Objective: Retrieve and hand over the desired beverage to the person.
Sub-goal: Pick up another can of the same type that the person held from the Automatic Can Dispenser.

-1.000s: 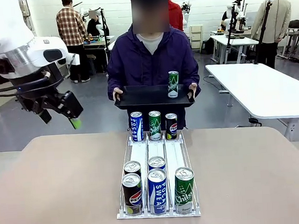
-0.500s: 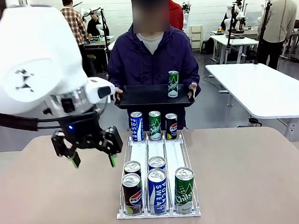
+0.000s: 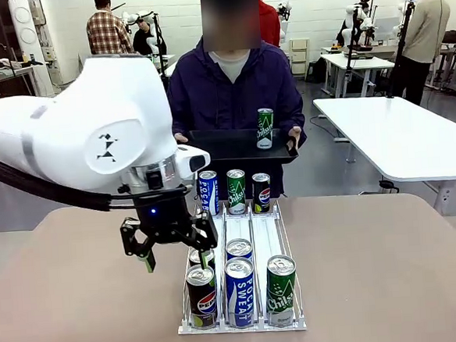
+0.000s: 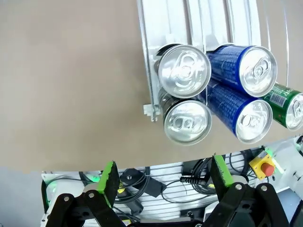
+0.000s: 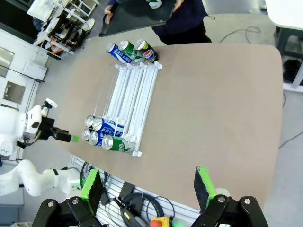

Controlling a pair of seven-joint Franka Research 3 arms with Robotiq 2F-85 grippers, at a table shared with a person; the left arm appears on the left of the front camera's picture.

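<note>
As it hangs above the near cans (image 3: pixel 202 298), left gripper (image 3: pixel 177 259) wide apart, empty, right gripper (image 5: pixel 147 172) likewise.

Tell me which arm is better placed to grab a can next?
Left. The left gripper, black with green pads, hangs open close above the near-left aluminium cans in the white wire rack; the right gripper looks down from high up, far off.

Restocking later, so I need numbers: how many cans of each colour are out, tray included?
Blue cans: 3
Green cans: 3
Black cans: 2
Can with its side hidden: 1
Total: 9
</note>
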